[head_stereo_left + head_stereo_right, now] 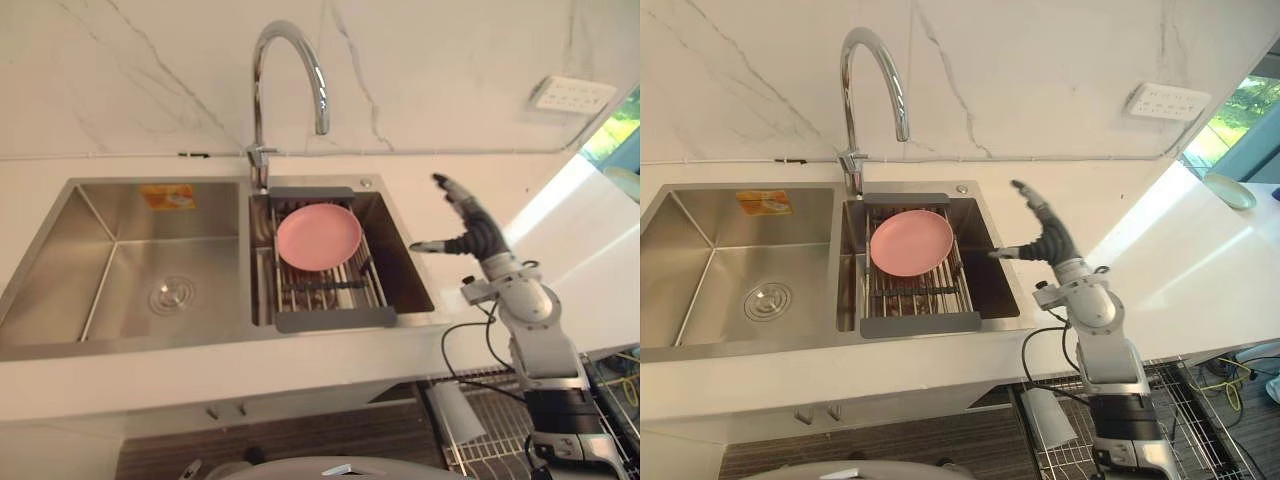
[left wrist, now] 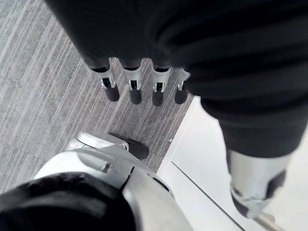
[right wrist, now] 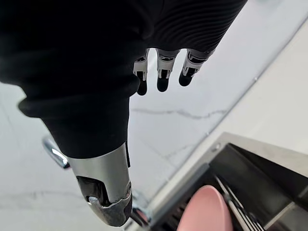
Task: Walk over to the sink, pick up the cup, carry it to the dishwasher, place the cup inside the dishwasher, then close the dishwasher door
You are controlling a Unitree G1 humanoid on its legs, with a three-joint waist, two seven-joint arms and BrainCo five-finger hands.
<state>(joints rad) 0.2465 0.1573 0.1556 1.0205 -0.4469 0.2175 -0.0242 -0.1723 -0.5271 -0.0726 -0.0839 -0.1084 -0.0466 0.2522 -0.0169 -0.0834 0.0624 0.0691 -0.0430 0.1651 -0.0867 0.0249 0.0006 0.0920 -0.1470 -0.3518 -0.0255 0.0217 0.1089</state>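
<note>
left eye view: right hand point(image 1: 476, 232) raised over the counter point(image 1: 560, 250) just right of the sink point(image 1: 200, 341), fingers spread straight, thumb out, clamped on nothing. pink dish point(image 1: 318, 237) lying on the rack point(image 1: 335, 319) in the right basin, below the faucet point(image 1: 290, 45); whereabouts of the cup: cannot tell. right eye view: same layout, plus a wire rack point(image 1: 1185, 395) below the counter edge beside the arm. left wrist view: left hand point(image 2: 135, 91) hanging low over grey floor point(image 2: 43, 96), fingers straight and apart, empty. right wrist view: fingertips point(image 3: 162, 85) pointing toward the marble wall point(image 3: 192, 115), pink dish just past the thumb. likely trouble: reaching down with no cup located and closing on the pink dish instead, or knocking straight fingers against the rack's edge or the basin wall on the way in.
</note>
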